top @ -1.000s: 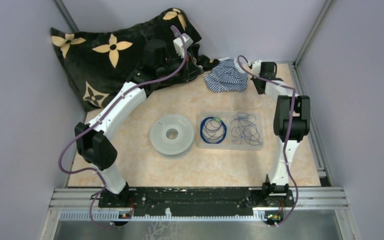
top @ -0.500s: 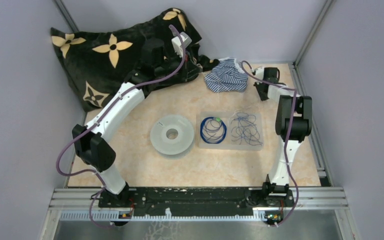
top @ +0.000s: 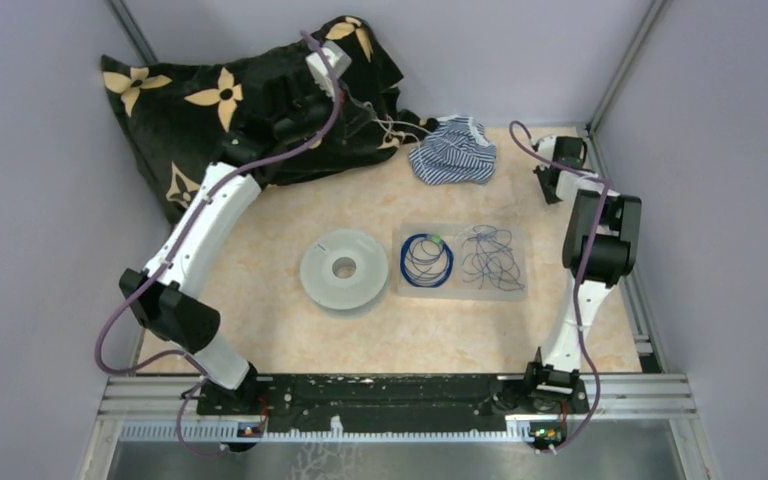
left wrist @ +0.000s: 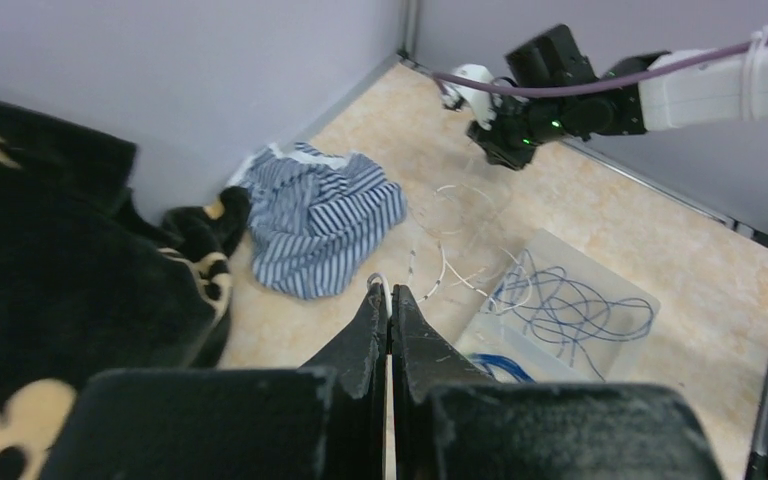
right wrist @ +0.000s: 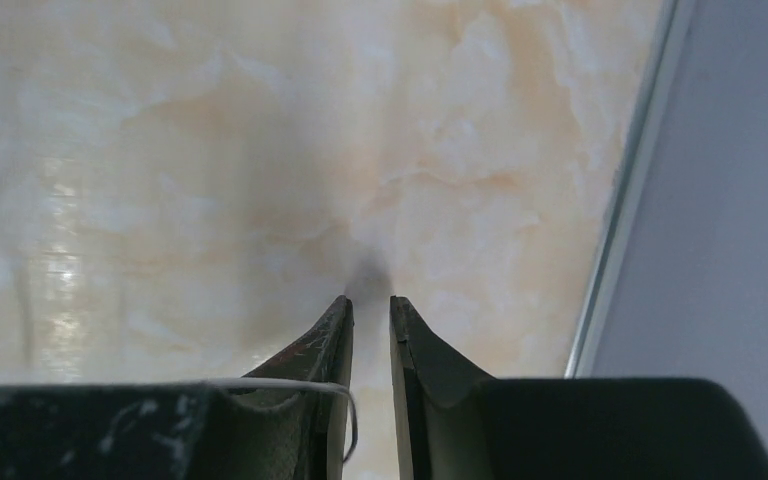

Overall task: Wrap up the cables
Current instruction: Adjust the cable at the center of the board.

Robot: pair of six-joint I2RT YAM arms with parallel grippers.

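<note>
Left gripper, above the black cushion: jaws fully closed, pinching a whitish wire that runs toward the striped cloth. Mid-table: translucent spool; to its right, clear tray holding the dark blue coil beside the loose tangle. Right gripper, by the far right corner: jaws a narrow gap apart; a whitish strand crosses one finger; grip cannot be confirmed.

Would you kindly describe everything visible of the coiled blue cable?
The coiled blue cable is very thin dark blue wire wound into a round ring of several turns, with a small green bit at its far right edge. It lies flat on the left half of a clear tray, beside a loose blue tangle. Nothing else touches it.
</note>
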